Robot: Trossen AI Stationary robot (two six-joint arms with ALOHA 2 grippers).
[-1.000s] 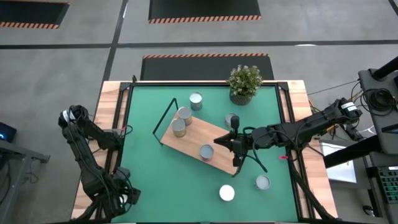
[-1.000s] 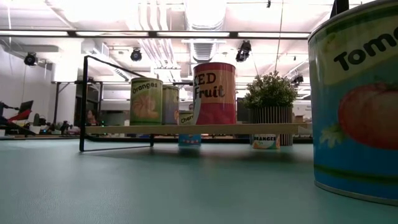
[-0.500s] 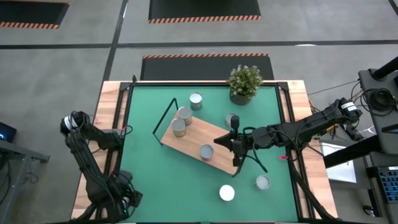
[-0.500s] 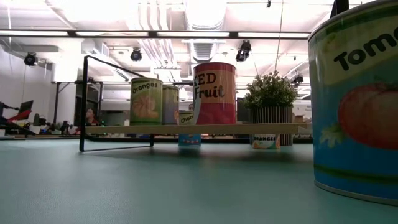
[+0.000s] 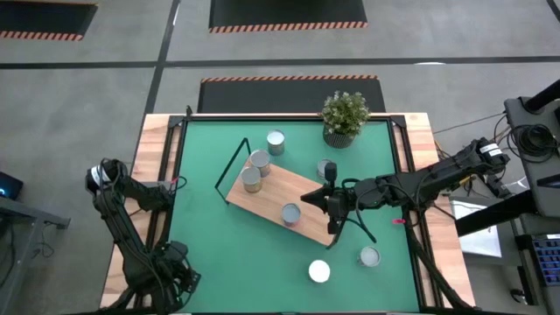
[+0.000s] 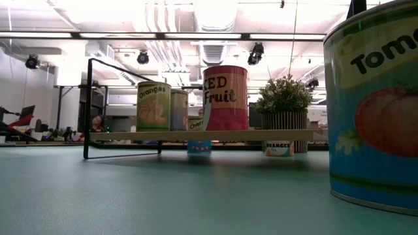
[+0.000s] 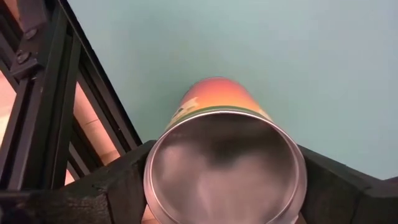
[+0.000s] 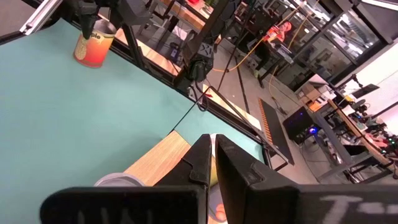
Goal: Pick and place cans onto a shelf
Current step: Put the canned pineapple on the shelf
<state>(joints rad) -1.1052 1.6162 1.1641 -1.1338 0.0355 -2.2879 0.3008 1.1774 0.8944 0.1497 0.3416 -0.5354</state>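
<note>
The shelf (image 5: 280,197), a light-wood board with black wire loops, lies slantwise on the green mat. It holds three cans (image 5: 260,160), (image 5: 252,179), (image 5: 290,213). Other cans stand on the mat (image 5: 276,142), (image 5: 369,256), and one has a white top (image 5: 319,271). My left gripper (image 5: 178,273) is at the mat's near left corner, shut on an orange-labelled can (image 7: 224,162), which also shows in the right wrist view (image 8: 93,48). My right gripper (image 5: 308,198) is shut and empty above the shelf's right end (image 8: 161,165). My left gripper pinches the can between its two fingers (image 7: 118,177), one on each side of the wall just below the silvery top rim (image 7: 155,186). The fingers come from above and point down. The can is upright. I cannot tell whether its base touches the mat.
A potted plant (image 5: 344,115) stands at the mat's far edge. One can (image 5: 325,166) stands beside my right gripper. In the low view a large tomato can (image 6: 375,111) is close at the right. Black frame rails (image 7: 56,106) run along the mat's left edge.
My left arm's elbow has drifted a little toward the table's near edge. Its gripper has stayed at the near left corner with the can. My right gripper and the cans on the shelf have kept still.
</note>
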